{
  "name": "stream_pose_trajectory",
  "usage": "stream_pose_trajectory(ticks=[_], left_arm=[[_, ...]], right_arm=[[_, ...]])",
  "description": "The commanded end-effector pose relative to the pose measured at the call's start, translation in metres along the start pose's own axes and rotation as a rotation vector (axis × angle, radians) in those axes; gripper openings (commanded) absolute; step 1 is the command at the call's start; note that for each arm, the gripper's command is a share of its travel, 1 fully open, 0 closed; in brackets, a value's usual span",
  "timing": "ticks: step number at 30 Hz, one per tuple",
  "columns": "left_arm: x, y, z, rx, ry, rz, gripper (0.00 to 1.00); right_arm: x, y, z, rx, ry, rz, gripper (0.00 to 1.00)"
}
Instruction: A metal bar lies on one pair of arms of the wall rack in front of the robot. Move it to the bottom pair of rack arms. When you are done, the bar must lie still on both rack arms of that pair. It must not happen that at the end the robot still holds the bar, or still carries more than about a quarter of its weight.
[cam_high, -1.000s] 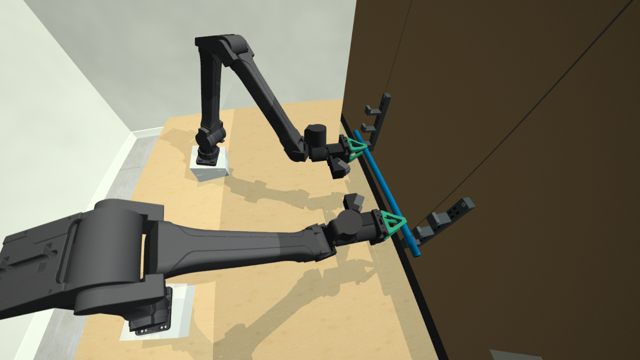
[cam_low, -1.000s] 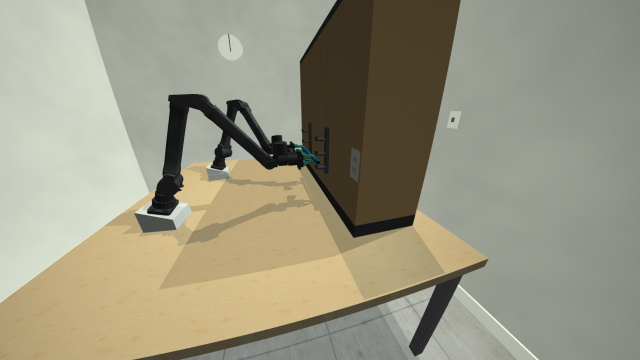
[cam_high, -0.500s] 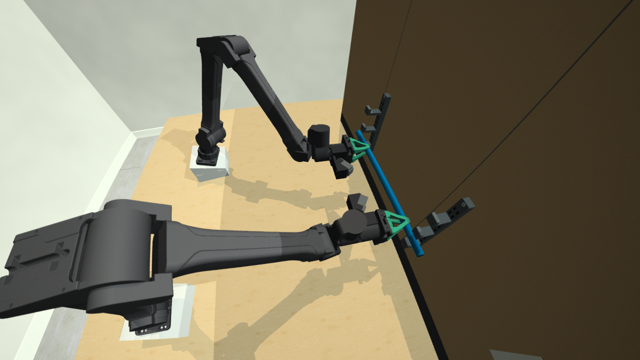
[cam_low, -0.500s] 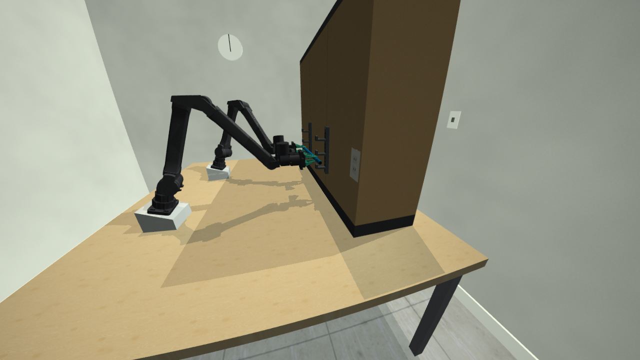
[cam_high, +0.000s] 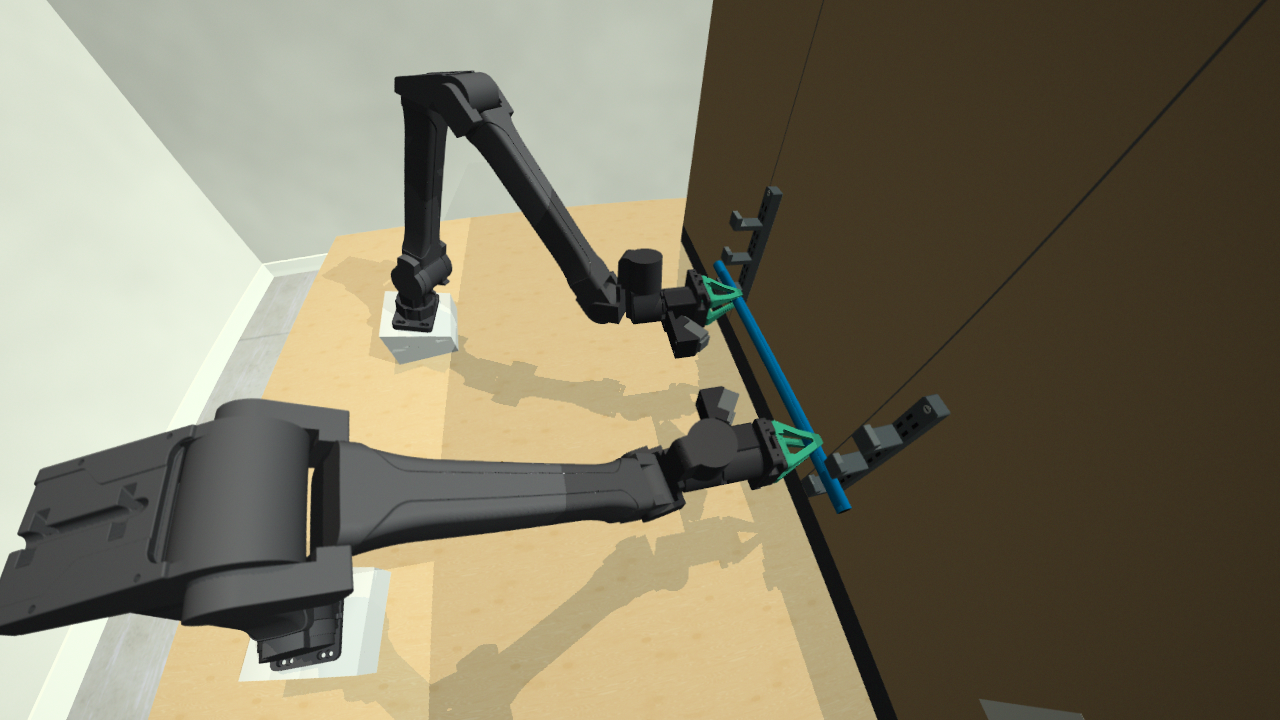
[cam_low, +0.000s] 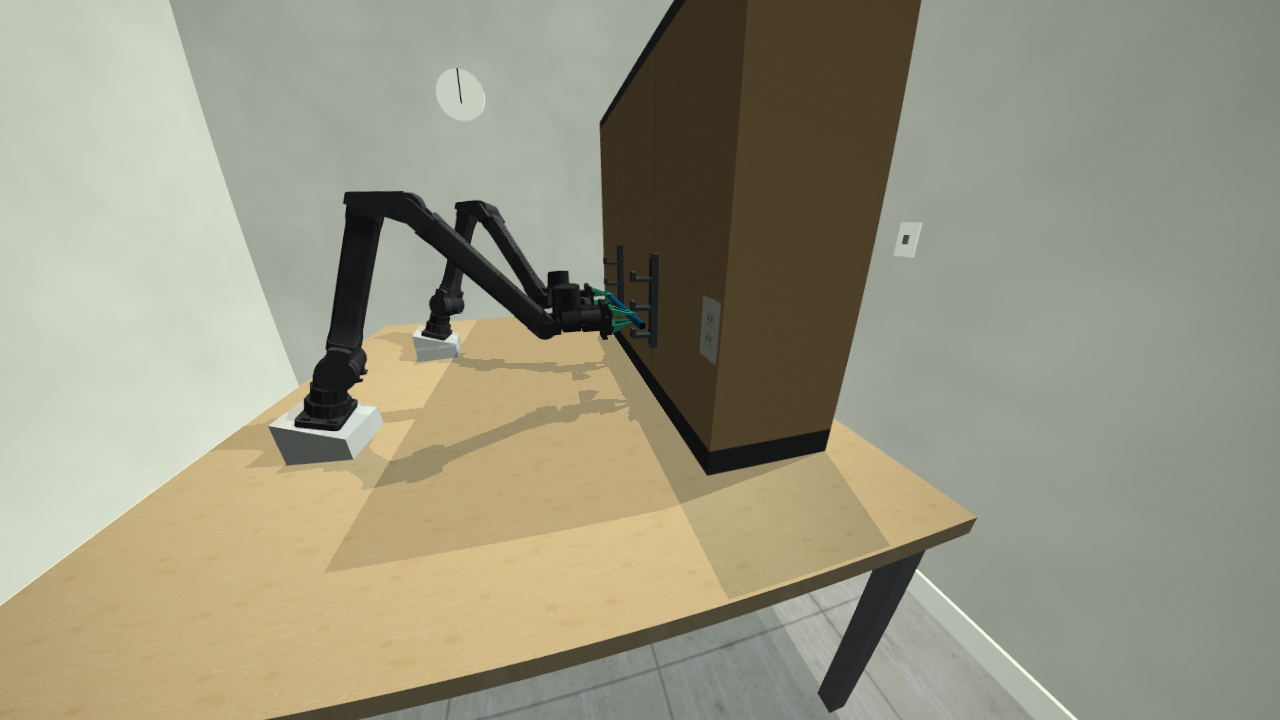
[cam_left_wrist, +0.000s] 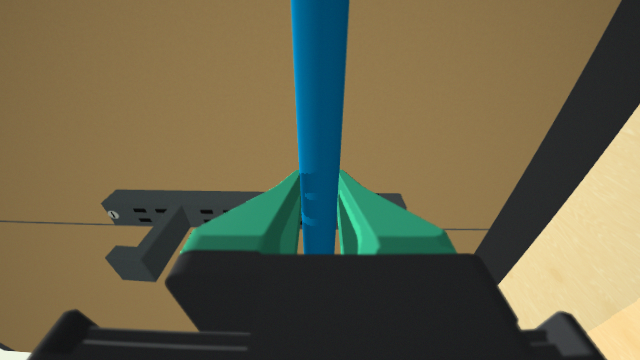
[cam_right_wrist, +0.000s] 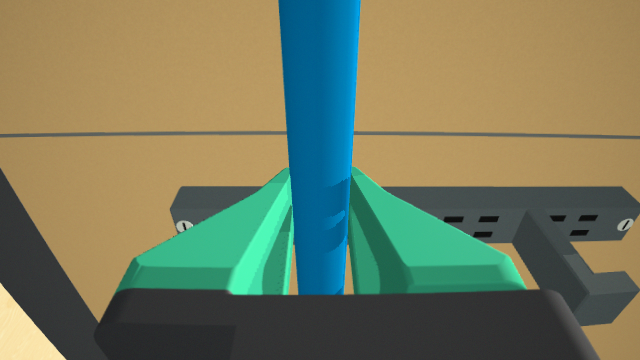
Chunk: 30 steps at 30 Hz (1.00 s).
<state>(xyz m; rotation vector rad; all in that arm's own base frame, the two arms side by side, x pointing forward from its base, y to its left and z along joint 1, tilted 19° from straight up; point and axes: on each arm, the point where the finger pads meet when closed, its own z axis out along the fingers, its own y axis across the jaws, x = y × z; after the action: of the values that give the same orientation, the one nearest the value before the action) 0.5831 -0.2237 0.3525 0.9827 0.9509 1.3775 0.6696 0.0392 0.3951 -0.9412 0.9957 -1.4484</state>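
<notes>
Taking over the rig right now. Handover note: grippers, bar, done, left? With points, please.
Left gripper (cam_high: 737, 300) (cam_low: 611, 295) (cam_left_wrist: 320, 172): shut on the bar (cam_high: 778, 376) (cam_low: 624, 307) (cam_left_wrist: 321, 90) (cam_right_wrist: 321, 90), near its far end in the top view.
Right gripper (cam_high: 816, 445) (cam_low: 633, 319) (cam_right_wrist: 320, 170): shut on the bar, near its other end.
Bar: in front of the wall rack (cam_high: 930, 410) (cam_low: 654, 268) (cam_left_wrist: 120, 200) (cam_right_wrist: 450, 197); near end looks between middle and bottom rack arms. Far bottom arm hidden, contact unclear.
Done: gripped at both ends, off the upper arms.
Left: seat it on both bottom arms, check it lies still, open both grippers, back off.

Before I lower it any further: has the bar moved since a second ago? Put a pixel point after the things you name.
Yes. In the top view, the bar (cam_high: 776, 376) (cam_low: 638, 320) (cam_left_wrist: 321, 90) (cam_right_wrist: 320, 90) has shifted slightly toward the fixed rack (cam_high: 934, 408) (cam_low: 654, 291) (cam_left_wrist: 165, 196) (cam_right_wrist: 500, 199).
</notes>
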Motion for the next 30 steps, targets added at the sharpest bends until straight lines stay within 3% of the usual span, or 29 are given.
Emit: stream_pose_trajectory(ticks=[1,30], left_arm=[[0.005,0.040,0.026,-0.076,0.031,-0.039,0.00],[0.005,0.044,0.042,-0.076,0.031,-0.039,0.00]], right_arm=[[0.005,-0.038,0.020,0.072,0.006,0.037,0.00],[0.006,-0.038,0.035,0.072,0.006,0.037,0.00]])
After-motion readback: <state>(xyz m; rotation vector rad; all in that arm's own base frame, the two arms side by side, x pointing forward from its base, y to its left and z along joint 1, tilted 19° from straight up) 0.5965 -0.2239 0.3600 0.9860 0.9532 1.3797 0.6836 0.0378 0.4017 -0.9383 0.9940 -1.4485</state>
